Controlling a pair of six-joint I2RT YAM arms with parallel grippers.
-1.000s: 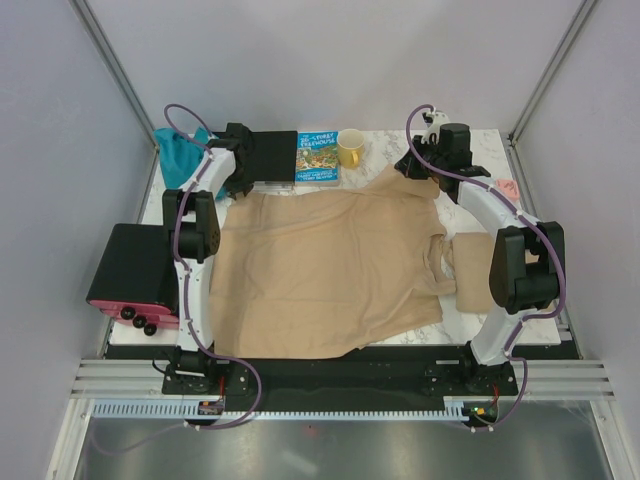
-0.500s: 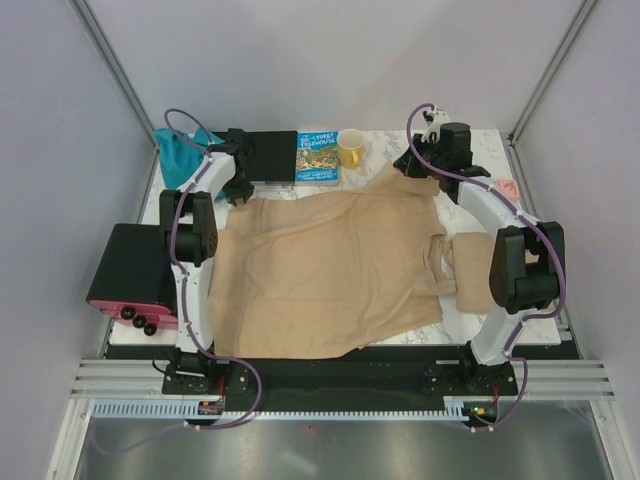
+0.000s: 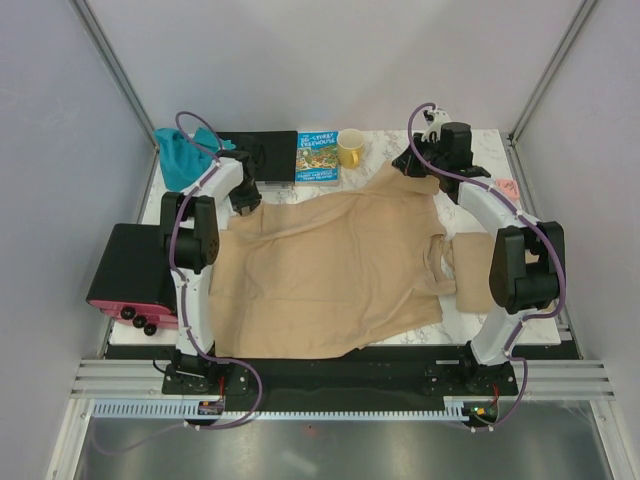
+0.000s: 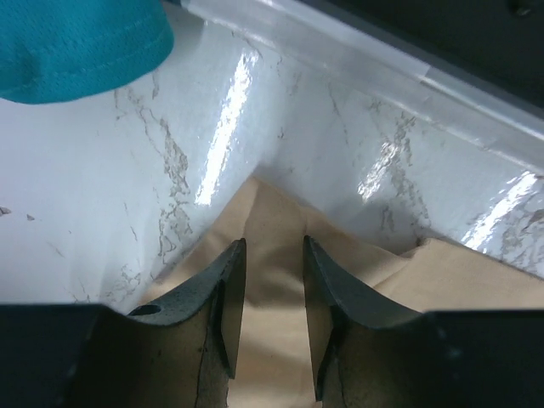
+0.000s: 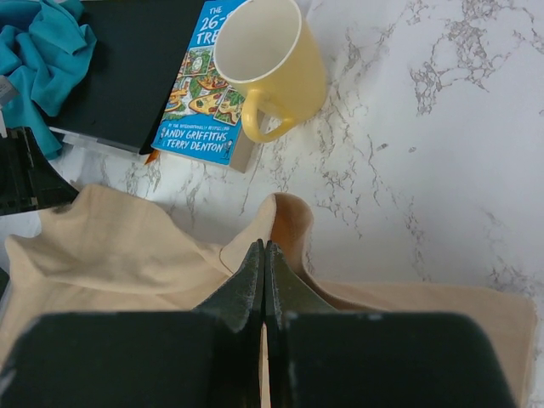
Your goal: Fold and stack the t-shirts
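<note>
Teal garment lies bunched at the far left corner of the marble table; only the left wrist view shows the left gripper narrowly parted over a corner of the tan t-shirt, bare marble just beyond. That shirt lies spread and creased across the middle, near hem at the table edge. Right wrist view shows the right gripper pinched closed on its raised far fold, yellow mug near, open marble rightward

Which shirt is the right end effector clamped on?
The big tan shirt spread out centrally, not the smaller tan one at right or the teal one far left.
</note>
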